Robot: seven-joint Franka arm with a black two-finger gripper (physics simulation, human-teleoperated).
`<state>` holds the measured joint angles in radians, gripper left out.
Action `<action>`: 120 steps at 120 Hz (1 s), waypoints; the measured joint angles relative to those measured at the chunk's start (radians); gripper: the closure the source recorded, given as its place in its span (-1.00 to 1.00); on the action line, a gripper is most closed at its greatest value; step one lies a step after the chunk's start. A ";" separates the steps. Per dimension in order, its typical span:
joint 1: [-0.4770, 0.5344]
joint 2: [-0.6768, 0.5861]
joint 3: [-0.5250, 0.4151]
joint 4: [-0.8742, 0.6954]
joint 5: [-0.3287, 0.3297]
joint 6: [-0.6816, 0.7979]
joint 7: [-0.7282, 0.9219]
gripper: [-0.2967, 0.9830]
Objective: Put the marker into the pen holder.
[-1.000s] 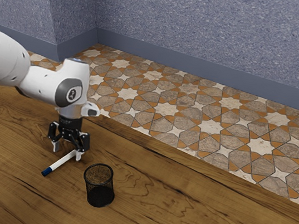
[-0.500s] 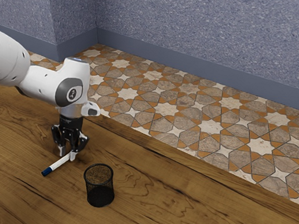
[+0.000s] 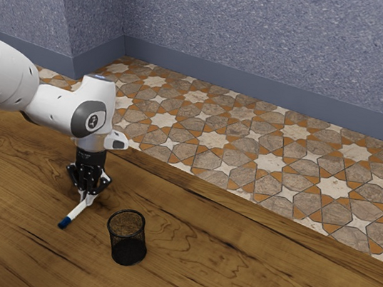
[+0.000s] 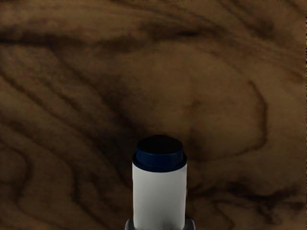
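Note:
In the exterior view my gripper points down at the table, shut on the white marker near its far end. The marker's blue end slants out toward the exterior view's lower left, low over or on the wood; which of the two I cannot tell. The black mesh pen holder stands upright on the exterior view's right of the marker, apart from it. In the wrist view, the marker shows its blue end, with the tips of my gripper against both sides of the white barrel.
The wooden table extends toward the exterior view's right, past the pen holder. Its far edge borders a patterned tile floor, and a blue-grey wall rises behind that.
My fingers have come together from wide apart and taken hold of the marker. Its blue end has swung slightly toward the exterior view's right. The pen holder has not moved.

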<state>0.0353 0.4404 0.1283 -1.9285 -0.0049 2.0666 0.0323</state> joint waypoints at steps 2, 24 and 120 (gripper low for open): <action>0.000 -0.001 0.000 0.000 0.001 0.000 0.000 0.65; -0.006 -0.047 -0.020 0.000 0.037 0.011 -0.007 0.69; -0.011 -0.735 -0.439 -0.480 0.394 0.367 -0.347 0.63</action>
<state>0.0246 -0.2949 -0.3110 -2.4081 0.3887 2.4334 -0.3143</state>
